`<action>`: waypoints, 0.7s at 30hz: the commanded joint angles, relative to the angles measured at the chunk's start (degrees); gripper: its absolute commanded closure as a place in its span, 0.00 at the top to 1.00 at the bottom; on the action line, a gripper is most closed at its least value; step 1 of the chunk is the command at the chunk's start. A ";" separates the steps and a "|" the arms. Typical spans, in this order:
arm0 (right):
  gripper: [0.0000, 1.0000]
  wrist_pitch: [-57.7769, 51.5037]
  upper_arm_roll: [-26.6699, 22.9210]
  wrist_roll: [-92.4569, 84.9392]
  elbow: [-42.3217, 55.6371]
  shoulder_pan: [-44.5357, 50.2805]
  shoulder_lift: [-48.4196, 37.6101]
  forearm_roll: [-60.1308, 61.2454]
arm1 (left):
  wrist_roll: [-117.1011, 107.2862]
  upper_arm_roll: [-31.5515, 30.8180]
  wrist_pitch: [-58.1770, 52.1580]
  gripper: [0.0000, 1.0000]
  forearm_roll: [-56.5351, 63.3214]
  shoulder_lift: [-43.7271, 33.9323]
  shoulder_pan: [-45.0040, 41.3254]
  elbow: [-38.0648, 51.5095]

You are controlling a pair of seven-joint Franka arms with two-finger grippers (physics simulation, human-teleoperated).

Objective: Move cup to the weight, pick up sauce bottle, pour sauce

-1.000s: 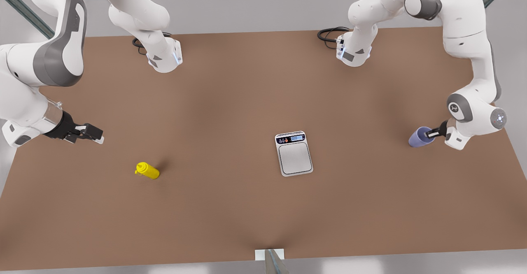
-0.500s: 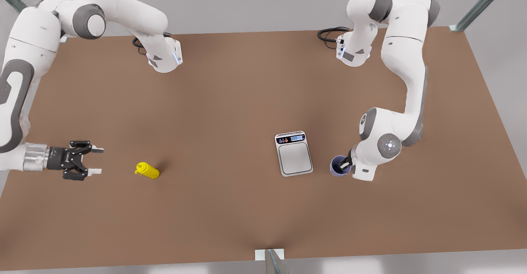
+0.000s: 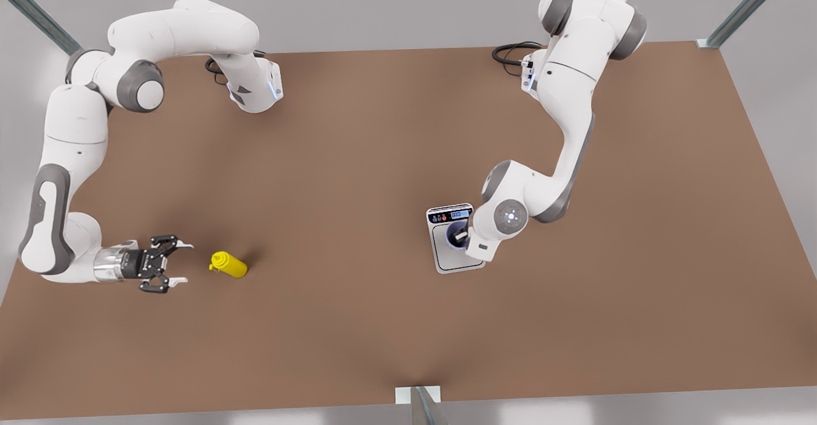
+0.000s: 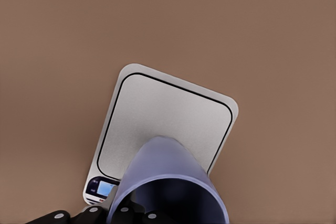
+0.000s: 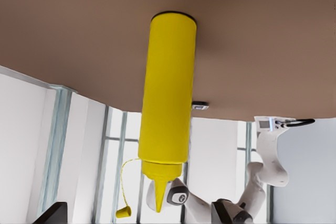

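I had the left gripper (image 3: pixel 457 236) clamped on the cup (image 4: pixel 170 182), over the weight (image 4: pixel 163 124) plate. Right gripper (image 3: pixel 172 264) sat spread wide, empty, beside the sauce bottle (image 3: pixel 228 264), well apart from the weight. Next, I reckoned: lower, release cup.

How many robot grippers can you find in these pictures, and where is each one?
2. The left gripper holds the cup over the weight; the right gripper sits open beside the sauce bottle.
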 commanded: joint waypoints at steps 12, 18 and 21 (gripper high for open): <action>1.00 0.97 2.56 -0.12 2.03 2.02 2.93 -5.82 | 0.66 0.00 1.74 0.99 -4.24 0.61 0.44 -0.01; 1.00 1.67 2.56 -0.12 2.64 2.63 4.42 -5.82 | 0.84 0.26 1.65 1.00 -3.71 0.52 0.88 0.25; 1.00 1.67 2.47 -0.64 2.47 2.72 5.13 -5.91 | 1.28 0.70 0.95 1.00 -3.54 -0.01 1.23 0.34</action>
